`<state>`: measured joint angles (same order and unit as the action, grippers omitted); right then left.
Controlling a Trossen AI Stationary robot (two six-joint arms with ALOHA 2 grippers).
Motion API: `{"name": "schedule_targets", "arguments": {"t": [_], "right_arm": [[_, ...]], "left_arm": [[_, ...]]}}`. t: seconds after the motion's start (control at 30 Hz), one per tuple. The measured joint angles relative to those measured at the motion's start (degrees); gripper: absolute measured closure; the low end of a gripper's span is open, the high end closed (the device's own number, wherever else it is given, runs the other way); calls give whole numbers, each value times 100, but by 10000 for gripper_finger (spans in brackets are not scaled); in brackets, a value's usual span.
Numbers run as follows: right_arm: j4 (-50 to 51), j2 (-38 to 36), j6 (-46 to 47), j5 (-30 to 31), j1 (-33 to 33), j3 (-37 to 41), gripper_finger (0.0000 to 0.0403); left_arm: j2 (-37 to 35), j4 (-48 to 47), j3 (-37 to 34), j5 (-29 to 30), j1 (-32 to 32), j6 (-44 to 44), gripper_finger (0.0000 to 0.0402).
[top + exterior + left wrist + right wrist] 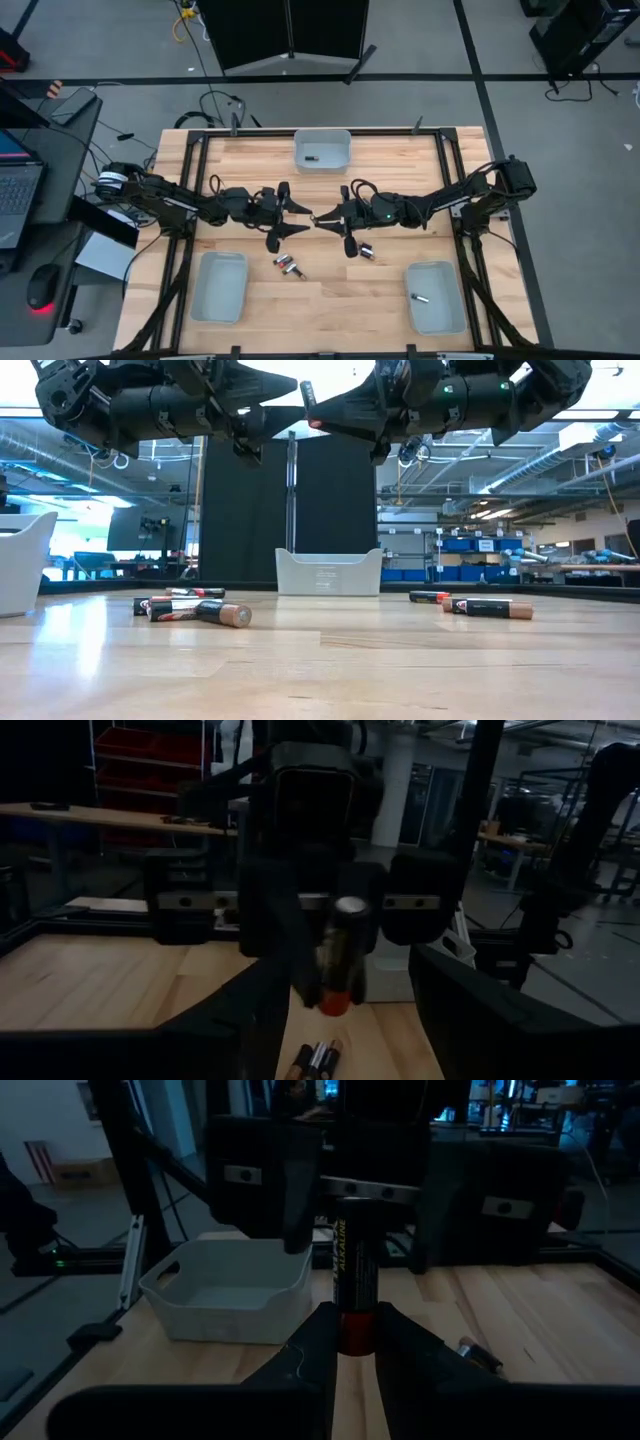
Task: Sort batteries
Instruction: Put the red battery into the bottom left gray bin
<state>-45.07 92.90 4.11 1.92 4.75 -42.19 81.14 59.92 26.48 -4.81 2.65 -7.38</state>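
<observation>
Mid-air handover of one battery [355, 1280].
Right gripper [318, 219] clamps it; left gripper [296, 216] stands wide. Next, likely: carry it to a tray [436, 297].

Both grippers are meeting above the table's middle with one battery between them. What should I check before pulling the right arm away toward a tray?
1. Right gripper jaws closed on the red-and-black battery: ok.
2. Left gripper jaws spread wide on either side of that battery: ok.
3. Grip security: only the battery's red end is pinched and most of it sticks out: cannot tell.
4. Clearance over the loose batteries on the table: both arms ride high in the low view: ok.
5. Right-hand tray holds one cell; whether it is the same type: cannot tell.
</observation>
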Motion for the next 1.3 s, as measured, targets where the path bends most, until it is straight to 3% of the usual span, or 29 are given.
{"name": "schedule_targets", "arguments": {"t": [0.53,0.67,0.87,1.07,1.3], "right_arm": [[19,4,14,-40,-48,0,341],[27,4,-24,-55,-47,0,341],[81,9,-64,-63,-48,-2,339],[97,9,3,-46,-50,-2,327],[371,13,18,42,-52,0,271]], "left_arm": [[573,8,613,-175,88,243,193],[573,80,614,-106,86,232,233],[573,118,614,228,86,250,349],[554,119,614,366,86,248,348],[148,73,614,259,88,337,348]]}}
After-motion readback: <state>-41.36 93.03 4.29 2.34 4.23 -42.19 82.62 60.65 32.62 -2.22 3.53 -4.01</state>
